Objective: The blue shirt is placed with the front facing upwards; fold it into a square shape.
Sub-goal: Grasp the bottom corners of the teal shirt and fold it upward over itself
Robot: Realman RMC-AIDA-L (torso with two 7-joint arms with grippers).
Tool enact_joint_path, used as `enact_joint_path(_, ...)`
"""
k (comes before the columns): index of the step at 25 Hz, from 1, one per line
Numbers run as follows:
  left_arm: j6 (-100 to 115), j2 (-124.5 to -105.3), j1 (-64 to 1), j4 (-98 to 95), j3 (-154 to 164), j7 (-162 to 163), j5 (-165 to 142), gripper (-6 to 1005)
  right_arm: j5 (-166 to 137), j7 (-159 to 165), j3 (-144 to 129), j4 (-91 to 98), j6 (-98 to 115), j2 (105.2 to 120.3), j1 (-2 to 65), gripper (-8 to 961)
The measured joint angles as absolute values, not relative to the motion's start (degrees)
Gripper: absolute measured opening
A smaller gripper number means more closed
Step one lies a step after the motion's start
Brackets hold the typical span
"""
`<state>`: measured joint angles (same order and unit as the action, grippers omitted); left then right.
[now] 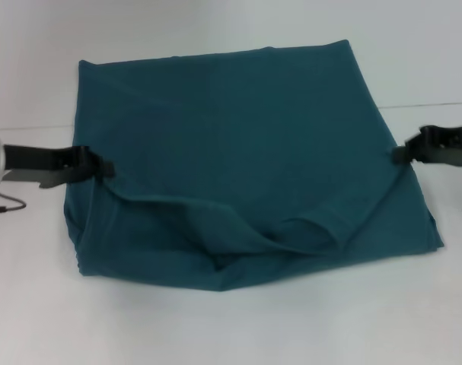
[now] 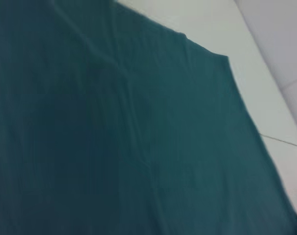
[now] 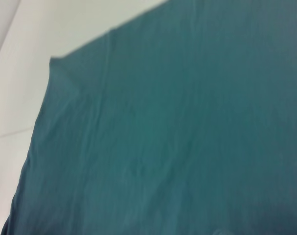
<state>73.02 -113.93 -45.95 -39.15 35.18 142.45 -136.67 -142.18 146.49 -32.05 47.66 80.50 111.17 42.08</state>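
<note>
The blue shirt (image 1: 246,160) lies folded into a rough four-sided shape on the white surface (image 1: 215,327), spanning the space between the two grippers, with a loose fold and a sleeve hem bunched along its near edge. The left gripper (image 1: 101,167) meets the shirt's left edge and the right gripper (image 1: 402,154) its right edge, each about midway along the side; both pairs of jaws are clamped on the cloth. Both wrist views are filled by teal cloth with the far edge and corners showing, and bare surface surrounds the shirt on all sides.
</note>
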Motion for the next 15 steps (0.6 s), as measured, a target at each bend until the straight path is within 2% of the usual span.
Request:
enact_joint_path(4, 67.7, -114.55, -46.9, -39.1, 38.5, 141.7, -136.7, 33, -142.2, 145.5, -33.8, 47.7, 74.5, 112.94, 43.1, 49)
enact_joint_path(6, 65.4, -114.9, -47.2, -39.2, 39.6, 141.2, -136.6, 33, -142.1, 145.4, -35.0, 47.7, 71.4, 113.36, 43.3, 50)
enact_joint_path(15, 56.8, -115.57, -48.4, -39.6, 43.6, 140.1, -136.5, 33, -142.1, 145.9, -37.6, 47.6, 62.6, 113.52, 44.8, 57)
